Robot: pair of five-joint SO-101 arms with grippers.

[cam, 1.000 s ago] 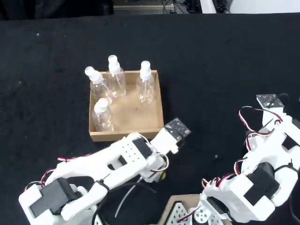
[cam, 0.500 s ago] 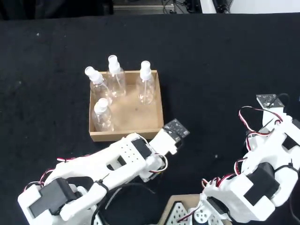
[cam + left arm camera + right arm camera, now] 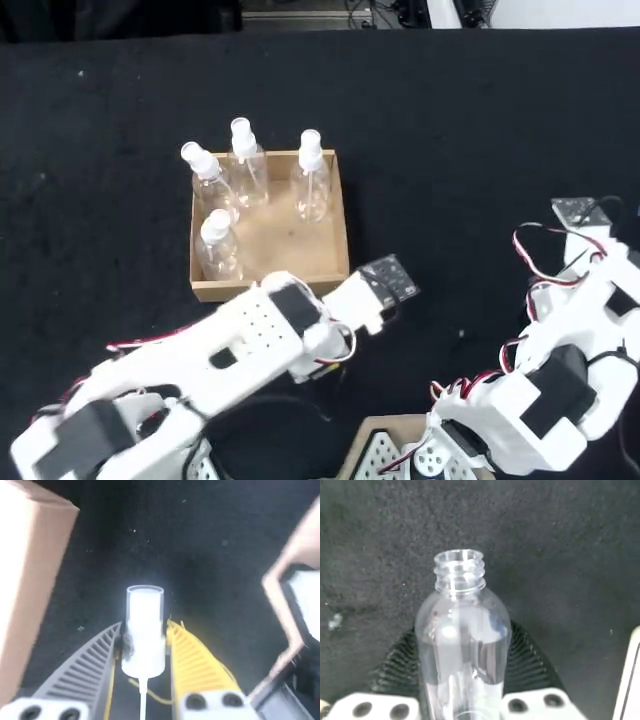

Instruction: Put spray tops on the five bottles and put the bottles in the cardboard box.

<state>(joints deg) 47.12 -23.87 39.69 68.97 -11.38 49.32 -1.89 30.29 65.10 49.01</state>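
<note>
The cardboard box (image 3: 342,235) stands left of centre in the high view, with several clear bottles (image 3: 311,185) upright inside it, each with a white spray top. My left gripper (image 3: 145,626) is shut on a white spray top (image 3: 145,645); its thin tube hangs down between the fingers. That arm's wrist (image 3: 386,281) hangs just off the box's near right corner. My right gripper (image 3: 465,632) is shut on a clear bottle (image 3: 462,630) with an open threaded neck and no top. The right arm (image 3: 565,370) sits at the table's right side.
The table is covered in black cloth (image 3: 470,130). The box's outer wall (image 3: 30,580) runs close beside the left gripper. A tan plate (image 3: 372,448) lies at the near edge between the two arm bases. Red and white cables (image 3: 535,275) loop along the right arm.
The left arm has lifted and its fingers have shifted slightly to the left, still near the box corner. The right arm has barely moved.
</note>
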